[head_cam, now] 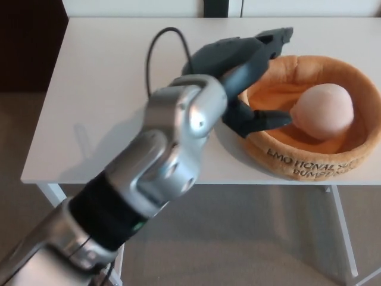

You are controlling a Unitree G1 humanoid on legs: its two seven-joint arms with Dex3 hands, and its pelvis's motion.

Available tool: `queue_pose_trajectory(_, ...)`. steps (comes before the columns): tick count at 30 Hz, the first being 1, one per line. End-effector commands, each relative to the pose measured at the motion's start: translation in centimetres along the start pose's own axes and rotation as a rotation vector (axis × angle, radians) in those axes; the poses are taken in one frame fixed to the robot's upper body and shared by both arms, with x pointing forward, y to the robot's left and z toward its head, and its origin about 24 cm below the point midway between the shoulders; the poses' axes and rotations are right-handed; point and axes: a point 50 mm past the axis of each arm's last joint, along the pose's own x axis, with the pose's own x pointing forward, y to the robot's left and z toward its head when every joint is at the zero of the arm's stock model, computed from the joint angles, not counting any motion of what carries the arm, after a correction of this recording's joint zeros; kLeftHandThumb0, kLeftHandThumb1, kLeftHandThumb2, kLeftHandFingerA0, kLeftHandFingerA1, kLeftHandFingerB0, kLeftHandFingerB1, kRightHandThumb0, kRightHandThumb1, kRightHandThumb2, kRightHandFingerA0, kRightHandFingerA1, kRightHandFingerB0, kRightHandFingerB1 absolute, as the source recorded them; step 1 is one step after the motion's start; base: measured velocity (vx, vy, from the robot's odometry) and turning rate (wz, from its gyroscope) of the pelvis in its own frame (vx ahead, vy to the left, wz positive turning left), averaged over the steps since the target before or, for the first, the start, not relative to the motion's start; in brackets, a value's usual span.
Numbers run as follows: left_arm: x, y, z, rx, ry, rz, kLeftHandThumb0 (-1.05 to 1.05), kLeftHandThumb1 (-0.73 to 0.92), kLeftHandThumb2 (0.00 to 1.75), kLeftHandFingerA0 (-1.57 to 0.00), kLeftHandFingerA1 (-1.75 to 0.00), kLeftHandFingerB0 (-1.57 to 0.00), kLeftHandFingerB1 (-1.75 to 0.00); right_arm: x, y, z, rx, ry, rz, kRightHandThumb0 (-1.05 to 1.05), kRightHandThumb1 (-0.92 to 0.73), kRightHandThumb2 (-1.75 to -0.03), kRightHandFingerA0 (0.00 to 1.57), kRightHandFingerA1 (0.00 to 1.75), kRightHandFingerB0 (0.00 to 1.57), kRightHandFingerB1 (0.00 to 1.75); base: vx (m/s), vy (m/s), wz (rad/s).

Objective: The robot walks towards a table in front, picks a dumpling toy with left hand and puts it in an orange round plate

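Our left arm (161,155) reaches in from the lower left, its silver forearm rising diagonally over the table's front edge. Our left hand (253,77) hangs open, holding nothing: two fingers (275,37) point up-right, and the thumb (269,119) spreads out below them.

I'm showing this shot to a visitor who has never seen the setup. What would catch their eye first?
First the big silver left arm sweeping up from the lower left, its black left hand open over the near-left rim of the orange plate. Next the pale round dumpling toy, lying free inside the plate at the right of the white table. A black cable loops above the wrist.
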Motion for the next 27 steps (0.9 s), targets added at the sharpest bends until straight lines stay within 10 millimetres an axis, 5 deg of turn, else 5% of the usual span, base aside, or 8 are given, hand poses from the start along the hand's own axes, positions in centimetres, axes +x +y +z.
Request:
queue_pose_trajectory(1,-11.2,3.7,0.5,0.017,-0.286,0.171,-0.88,0.48,0.92,-0.07,-0.29,-0.02,-0.15,-0.4,-0.6,-1.2,-0.021,0.037,-0.026,-0.47,-0.75,-0.63,0.62,0.44,0.20,0.29,0.00,0.000,0.00)
queue_pose_trajectory(3,-13.2,3.9,0.6,-0.022,-0.320,0.172,-0.89,0.52,0.89,-0.11,-0.33,-0.03,-0.15,-0.4,-0.5,-1.4,-0.015,0.036,-0.026,-0.53,-0.62,-0.85,0.57,0.57,0.16,0.40,0.00,0.000,0.00)
queue_pose_trajectory(6,-17.6,3.9,0.4,-0.103,-0.407,0.126,-0.62,0.46,0.55,-0.52,-0.39,-0.32,-0.34,-0.6,-0.7,-1.7,-0.014,0.037,-0.037,-0.45,-0.75,-0.62,0.61,0.44,0.23,0.29,0.00,0.000,0.00)
queue_pose_trajectory(11,-22.6,2.1,-2.6,-0.239,-0.354,-0.055,-0.55,0.47,0.55,-0.52,-0.46,-0.48,-0.35,-0.6,-0.6,-1.9,-0.034,0.045,-0.041,-0.45,-0.75,-0.63,0.61,0.44,0.23,0.29,0.00,0.000,0.00)
queue_pose_trajectory(16,-27.7,-1.7,-6.8,-0.354,-0.106,-0.117,-0.59,0.47,0.55,-0.51,-0.42,-0.48,-0.35,-0.9,-0.2,-3.2,-0.009,0.077,-0.037,-0.51,-0.62,-0.85,0.56,0.60,0.20,0.42,0.00,0.000,0.00)
queue_pose_trajectory(22,-34.6,-7.9,-12.9,-0.499,0.279,-0.316,-0.71,0.42,0.80,-0.35,-0.47,-0.37,-0.43,-1.1,0.1,-3.9,-0.008,0.094,-0.041,-0.45,-0.73,-0.62,0.61,0.45,0.27,0.31,0.00,0.000,0.00)
queue_pose_trajectory(23,-35.3,-8.7,-13.9,-0.502,0.360,-0.369,-0.60,0.45,0.55,-0.42,-0.38,-0.42,-0.34,-1.1,0.0,-4.0,-0.003,0.098,-0.043,-0.53,-0.62,-0.85,0.55,0.56,0.23,0.43,0.00,0.000,0.00)
queue_pose_trajectory(27,-37.8,-12.6,-20.0,-0.330,0.821,-0.641,-0.57,0.39,0.75,-0.61,-0.58,-0.35,-0.46,-1.3,0.1,-4.7,-0.033,0.124,-0.040,-0.52,-0.63,-0.86,0.54,0.56,0.22,0.43,0.00,0.000,0.00)
